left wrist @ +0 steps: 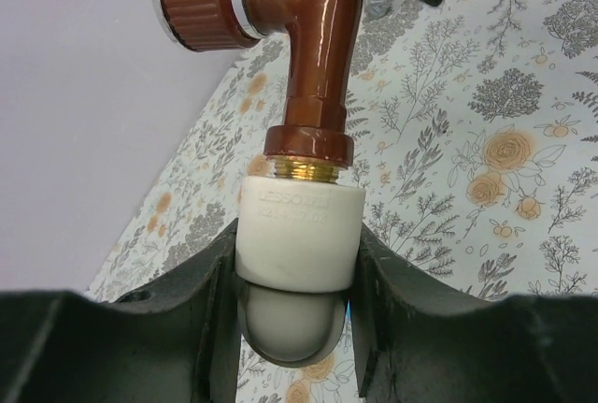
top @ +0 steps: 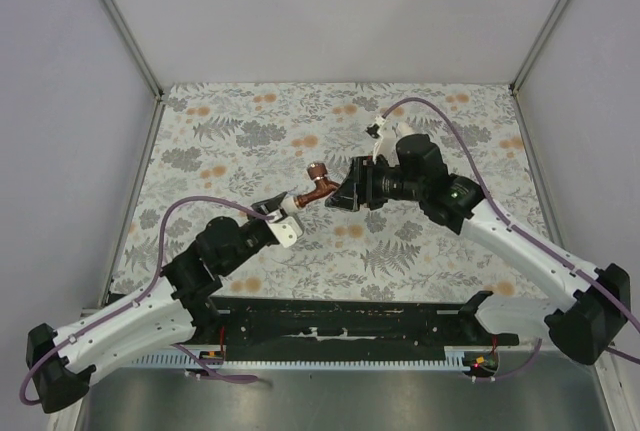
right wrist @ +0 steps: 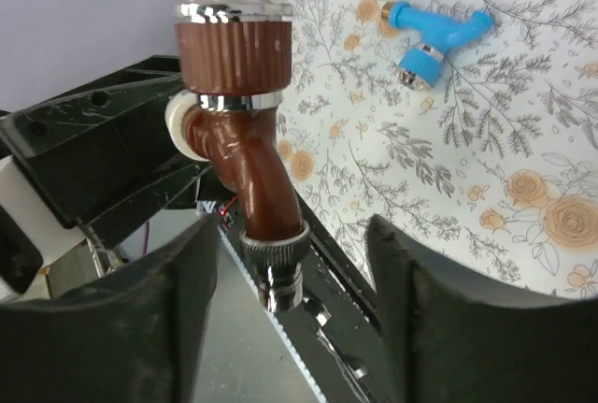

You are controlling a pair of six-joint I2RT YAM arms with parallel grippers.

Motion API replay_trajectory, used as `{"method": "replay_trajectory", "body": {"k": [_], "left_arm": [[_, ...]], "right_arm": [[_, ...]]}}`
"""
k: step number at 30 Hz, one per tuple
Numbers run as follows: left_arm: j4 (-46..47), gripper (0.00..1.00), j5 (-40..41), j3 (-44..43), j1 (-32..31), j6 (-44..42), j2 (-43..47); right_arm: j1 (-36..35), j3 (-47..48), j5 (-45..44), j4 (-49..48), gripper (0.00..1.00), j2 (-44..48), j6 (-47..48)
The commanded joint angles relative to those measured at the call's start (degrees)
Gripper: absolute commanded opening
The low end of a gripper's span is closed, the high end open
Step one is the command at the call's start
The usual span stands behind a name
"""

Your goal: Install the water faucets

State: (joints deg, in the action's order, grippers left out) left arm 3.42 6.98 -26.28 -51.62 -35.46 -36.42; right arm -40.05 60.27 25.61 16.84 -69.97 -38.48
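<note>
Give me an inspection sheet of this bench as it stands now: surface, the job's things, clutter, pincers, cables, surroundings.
Surface: floral-print cloth covering the table, lying flat.
Job's things: brown faucet held above the cloth, its brass thread entering the white fitting; blue faucet lying on the cloth.
Clutter: nothing seen.
Pincers: left pincer shut on the white fitting; right pincer open, its fingers on either side of the brown faucet's spout, not touching it.
Cables: a purple cable loops along each arm.
Surroundings: pale walls on three sides, with metal frame posts at the corners.
</note>
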Motion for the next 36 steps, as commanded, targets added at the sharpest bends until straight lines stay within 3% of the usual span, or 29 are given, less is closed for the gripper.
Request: {"method": "replay_trajectory", "body": {"k": [1, 3, 7, 13, 17, 23, 30, 36], "left_arm": [[3.00, 0.02, -0.73, -2.71, 0.02, 2.23, 0.66], [1.16, 0.02, -4.59, -4.73, 0.55, 5.65, -0.31], [-1.57, 0.02, -16.01, -8.07, 1.87, 11.63, -1.89], [-4.90, 0.02, -32.97, -12.73, 5.47, 19.19, -4.88], [-7.71, 0.02, -43.17, -16.51, 7.58, 22.36, -8.30], [-11.15, 0.02, -51.62, -19.68, 8.11, 23.07, -12.44], [-11.42, 0.02, -53.83, -19.77, 8.20, 23.07, -12.62], [-11.42, 0.02, -52.86, -19.60, 8.20, 22.90, -12.27]], "right_arm": [[0.77, 1.87, -1.88, -0.67, 0.81, 7.82, 14.36], [0.77, 0.82, -2.31, -0.58, 0.98, 12.12, 22.26], [0.77, -4.88, -2.59, -0.93, 0.98, 22.40, 39.50], [0.77, -13.06, 7.08, -0.32, 0.98, 33.66, 58.24], [0.77, -12.81, 11.30, 0.82, 0.98, 34.91, 62.82], [0.77, -9.83, 11.22, 1.09, 0.98, 31.66, 67.39], [0.77, -8.33, 17.45, -2.15, 0.95, 26.39, 65.03], [0.77, -7.63, 22.37, -5.50, 0.86, 22.61, 58.71]]}}
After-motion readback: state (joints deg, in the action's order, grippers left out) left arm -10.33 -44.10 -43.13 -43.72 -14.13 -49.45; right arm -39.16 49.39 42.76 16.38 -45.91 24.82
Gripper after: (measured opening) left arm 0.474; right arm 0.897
